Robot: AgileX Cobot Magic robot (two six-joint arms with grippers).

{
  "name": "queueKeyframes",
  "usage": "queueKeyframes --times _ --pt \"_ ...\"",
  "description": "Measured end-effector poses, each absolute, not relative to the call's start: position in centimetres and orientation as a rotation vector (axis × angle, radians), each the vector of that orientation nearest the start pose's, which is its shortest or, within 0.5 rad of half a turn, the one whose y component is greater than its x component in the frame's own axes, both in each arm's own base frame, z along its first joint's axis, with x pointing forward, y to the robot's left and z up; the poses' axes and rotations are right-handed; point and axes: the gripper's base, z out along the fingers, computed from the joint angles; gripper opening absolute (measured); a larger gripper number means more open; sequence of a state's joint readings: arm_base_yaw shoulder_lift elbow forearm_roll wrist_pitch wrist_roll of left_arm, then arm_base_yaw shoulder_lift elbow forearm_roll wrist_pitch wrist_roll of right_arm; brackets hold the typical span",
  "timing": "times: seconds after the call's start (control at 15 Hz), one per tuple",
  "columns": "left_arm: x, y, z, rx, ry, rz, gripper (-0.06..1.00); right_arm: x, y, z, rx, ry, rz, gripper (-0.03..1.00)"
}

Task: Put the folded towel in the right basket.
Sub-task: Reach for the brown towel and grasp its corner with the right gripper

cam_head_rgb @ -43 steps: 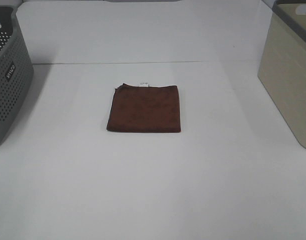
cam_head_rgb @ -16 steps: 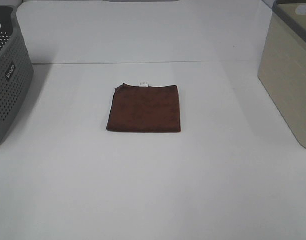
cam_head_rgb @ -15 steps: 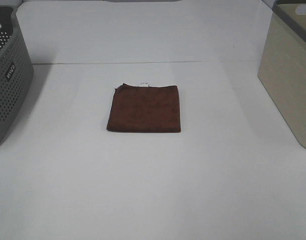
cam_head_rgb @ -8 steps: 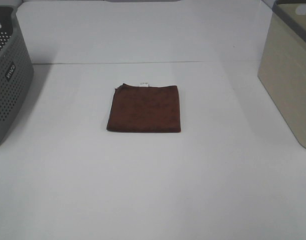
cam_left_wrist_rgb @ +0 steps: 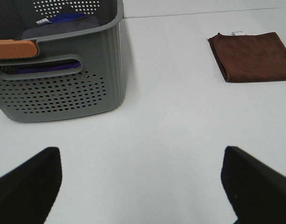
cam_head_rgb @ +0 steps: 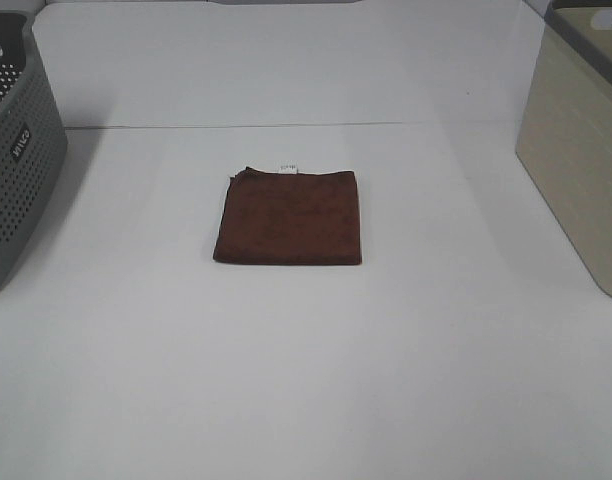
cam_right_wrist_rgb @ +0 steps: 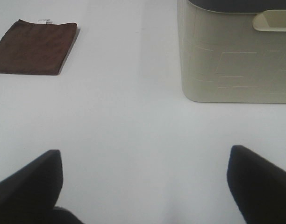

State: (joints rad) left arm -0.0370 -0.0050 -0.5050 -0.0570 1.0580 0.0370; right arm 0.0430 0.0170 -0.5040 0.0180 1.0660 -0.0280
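A folded brown towel (cam_head_rgb: 289,217) with a small white tag lies flat in the middle of the white table. It also shows in the left wrist view (cam_left_wrist_rgb: 253,56) and the right wrist view (cam_right_wrist_rgb: 35,46). The beige right basket (cam_head_rgb: 576,150) stands at the table's right edge, also in the right wrist view (cam_right_wrist_rgb: 234,60). My left gripper (cam_left_wrist_rgb: 140,184) is open and empty over bare table, far from the towel. My right gripper (cam_right_wrist_rgb: 143,186) is open and empty, near the beige basket. Neither arm shows in the exterior high view.
A grey perforated basket (cam_head_rgb: 16,160) stands at the left edge. In the left wrist view (cam_left_wrist_rgb: 59,88) it holds folded grey and purple cloth and has an orange handle. The white table (cam_head_rgb: 306,380) spreads wide around the towel.
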Motion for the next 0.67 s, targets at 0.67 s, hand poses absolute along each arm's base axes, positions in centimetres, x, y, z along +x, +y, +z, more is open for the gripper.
queueKeyframes --times 0.67 --pt "-0.64 -0.43 27.9 0.078 2.029 -0.068 0.88 -0.27 0.13 27.8 -0.074 2.063 0.031 0.89"
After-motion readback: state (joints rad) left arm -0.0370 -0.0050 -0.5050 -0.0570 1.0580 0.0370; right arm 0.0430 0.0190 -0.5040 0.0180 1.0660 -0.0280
